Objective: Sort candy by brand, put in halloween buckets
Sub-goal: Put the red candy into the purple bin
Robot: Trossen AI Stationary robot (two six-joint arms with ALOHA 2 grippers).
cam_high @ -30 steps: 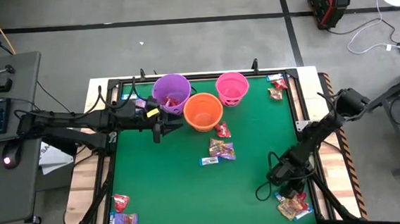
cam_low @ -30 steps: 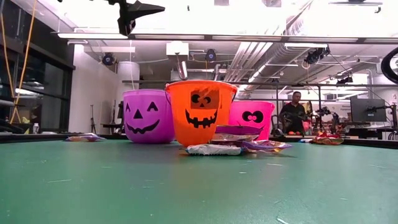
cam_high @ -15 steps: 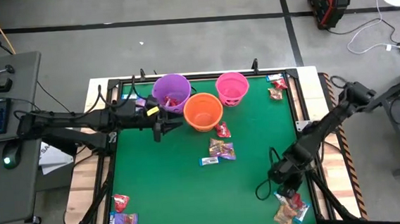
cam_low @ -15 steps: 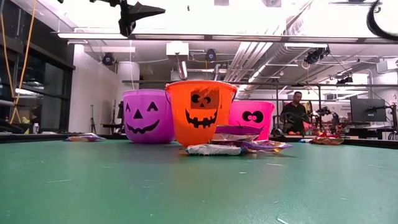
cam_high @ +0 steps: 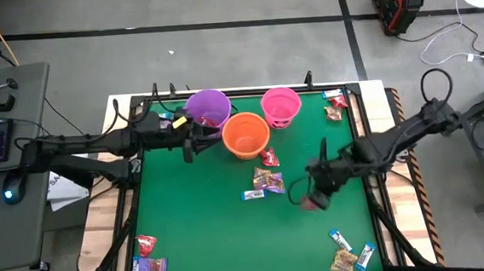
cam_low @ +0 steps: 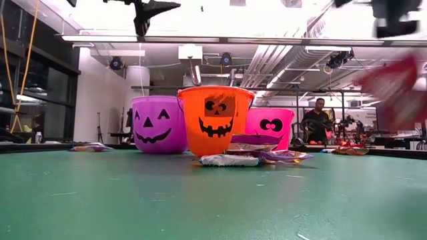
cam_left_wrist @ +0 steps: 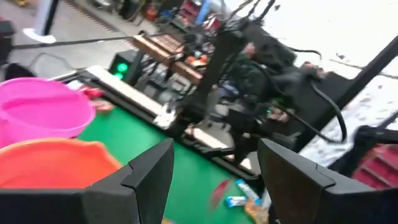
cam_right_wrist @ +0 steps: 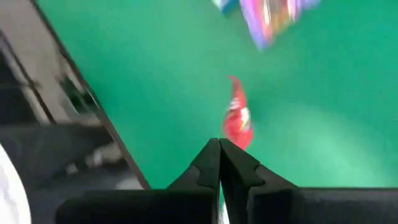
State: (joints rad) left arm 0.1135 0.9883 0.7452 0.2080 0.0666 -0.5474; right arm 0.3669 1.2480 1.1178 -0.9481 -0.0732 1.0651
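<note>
At the table's (cam_high: pixel 190 242) left edge near its far side, the left gripper (cam_high: pixel 193 144) hangs spread and empty beside the purple bucket (cam_high: pixel 208 109); the orange bucket (cam_high: pixel 245 133) and pink bucket (cam_high: pixel 280 105) stand to its right along the far edge. Loose candy (cam_high: pixel 267 182) lies mid-table. Toward the right edge, the right gripper (cam_high: pixel 313 197) is pinched on a red candy (cam_high: pixel 316 202), held only by a thin edge of wrapper. A fast swing could likely shake it loose short of any bucket.

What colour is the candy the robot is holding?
Red. The right gripper pinches the candy; the right wrist view shows it best.
</note>
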